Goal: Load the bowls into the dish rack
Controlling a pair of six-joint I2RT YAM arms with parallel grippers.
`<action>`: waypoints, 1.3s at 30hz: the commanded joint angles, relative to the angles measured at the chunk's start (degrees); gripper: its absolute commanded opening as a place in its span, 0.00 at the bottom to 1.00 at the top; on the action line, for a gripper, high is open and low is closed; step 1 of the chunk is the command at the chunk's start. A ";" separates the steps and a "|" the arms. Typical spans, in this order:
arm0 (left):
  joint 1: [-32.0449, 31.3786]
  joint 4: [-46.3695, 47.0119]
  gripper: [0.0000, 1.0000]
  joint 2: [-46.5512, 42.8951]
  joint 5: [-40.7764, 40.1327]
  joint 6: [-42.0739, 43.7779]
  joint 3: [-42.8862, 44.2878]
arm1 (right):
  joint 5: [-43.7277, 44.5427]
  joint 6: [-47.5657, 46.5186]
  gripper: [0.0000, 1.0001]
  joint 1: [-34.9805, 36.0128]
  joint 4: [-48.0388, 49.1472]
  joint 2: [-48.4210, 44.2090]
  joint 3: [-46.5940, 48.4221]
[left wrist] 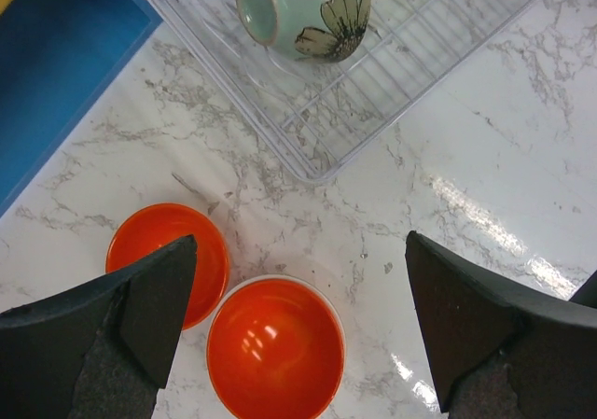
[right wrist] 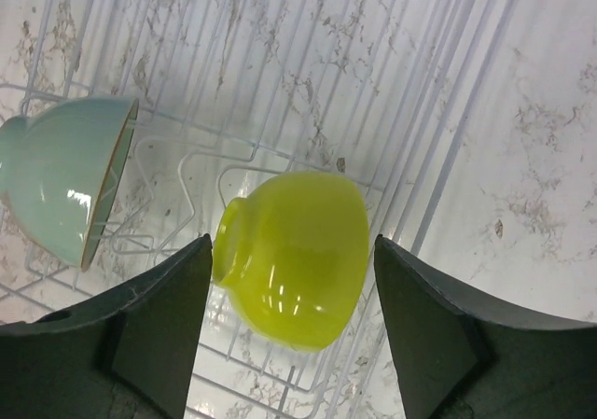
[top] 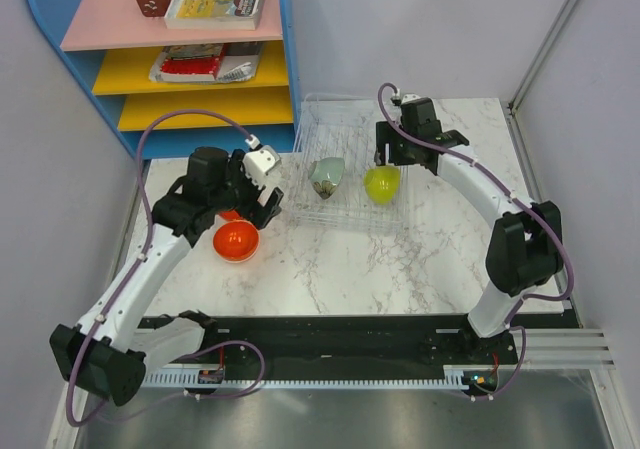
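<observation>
While the right gripper [right wrist: 292, 244] hangs spread about the racked lime bowl [right wrist: 297, 265], the released left gripper [left wrist: 300, 251] should pinch the lower-centre orange bowl [left wrist: 275, 349] by its rim, clear of the left-hand orange bowl [left wrist: 157, 228].

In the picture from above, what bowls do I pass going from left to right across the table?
Shiny round orange bowl → pale green ceramic bowl, tipped on its side in the silver-white wire dish rack → glossy yellow-green bowl, also in the rack.
</observation>
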 commanded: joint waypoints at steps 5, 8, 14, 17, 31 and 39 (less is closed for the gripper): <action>0.23 8.10 1.00 13.61 -2.40 3.11 4.79 | -5.11 -15.97 0.75 2.03 -7.77 -4.36 1.35; 0.32 10.21 1.00 18.10 -4.86 3.55 5.76 | -4.75 -18.19 0.74 2.03 -6.90 -8.66 -3.30; 0.14 12.59 1.00 22.94 -6.44 3.20 6.20 | -7.12 -22.67 0.74 2.55 -8.21 -15.61 -9.11; 0.05 13.64 1.00 24.08 -8.37 3.55 6.02 | -7.47 -24.26 0.74 2.73 -8.13 -17.55 -11.84; -3.54 14.61 1.00 26.54 -9.53 6.98 2.07 | -4.93 -27.25 0.74 2.82 -5.93 -18.42 -19.58; -9.87 13.12 1.00 24.87 -7.94 7.60 -4.17 | -5.19 -28.56 0.73 2.91 -6.28 -20.80 -24.15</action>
